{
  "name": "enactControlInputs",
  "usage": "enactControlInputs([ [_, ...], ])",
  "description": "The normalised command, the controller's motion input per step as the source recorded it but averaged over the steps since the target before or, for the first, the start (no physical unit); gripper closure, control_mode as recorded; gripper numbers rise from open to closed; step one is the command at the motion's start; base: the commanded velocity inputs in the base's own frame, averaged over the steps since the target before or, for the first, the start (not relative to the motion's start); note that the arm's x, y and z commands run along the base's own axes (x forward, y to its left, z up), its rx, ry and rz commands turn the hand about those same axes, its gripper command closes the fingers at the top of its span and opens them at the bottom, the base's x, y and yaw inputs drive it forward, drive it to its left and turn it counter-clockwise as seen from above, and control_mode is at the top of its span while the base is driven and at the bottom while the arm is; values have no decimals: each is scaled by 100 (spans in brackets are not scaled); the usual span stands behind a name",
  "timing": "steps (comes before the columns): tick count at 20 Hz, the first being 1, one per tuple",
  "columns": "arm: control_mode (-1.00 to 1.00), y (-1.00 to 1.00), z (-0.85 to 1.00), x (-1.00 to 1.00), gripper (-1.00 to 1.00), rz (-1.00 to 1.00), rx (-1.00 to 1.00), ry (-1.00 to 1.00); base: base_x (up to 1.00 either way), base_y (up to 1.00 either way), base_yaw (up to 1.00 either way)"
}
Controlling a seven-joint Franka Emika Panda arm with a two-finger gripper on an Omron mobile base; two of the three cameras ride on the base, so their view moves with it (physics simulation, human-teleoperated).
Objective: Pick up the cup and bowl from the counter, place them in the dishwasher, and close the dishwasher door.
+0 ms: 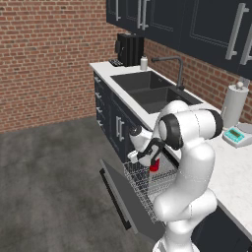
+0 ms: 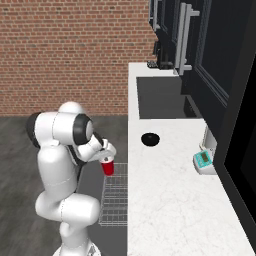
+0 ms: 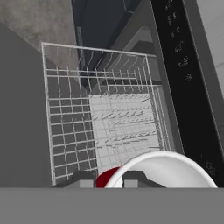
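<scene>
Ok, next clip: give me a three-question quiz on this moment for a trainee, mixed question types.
1. True or false: the black bowl already sits in the wire rack.
2. Multiple choice: what do the fingers hold? A) a yellow tumbler B) the red cup C) nothing
3. Fill in: the dishwasher door is ____, with the rack pulled out over it.

Key
1. False; the bowl rests on the counter, near the sink.
2. B; the fingers grip the cup's rim and hold it above the rack.
3. Open (dropped down).
</scene>
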Motion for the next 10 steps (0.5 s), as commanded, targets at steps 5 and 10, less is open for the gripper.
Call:
enactControlInputs([
  [5,-100,15,27,-10,100,0,0,8,0,0,0],
  [10,-100,20,27,-19,100,0,0,7,0,0,0],
])
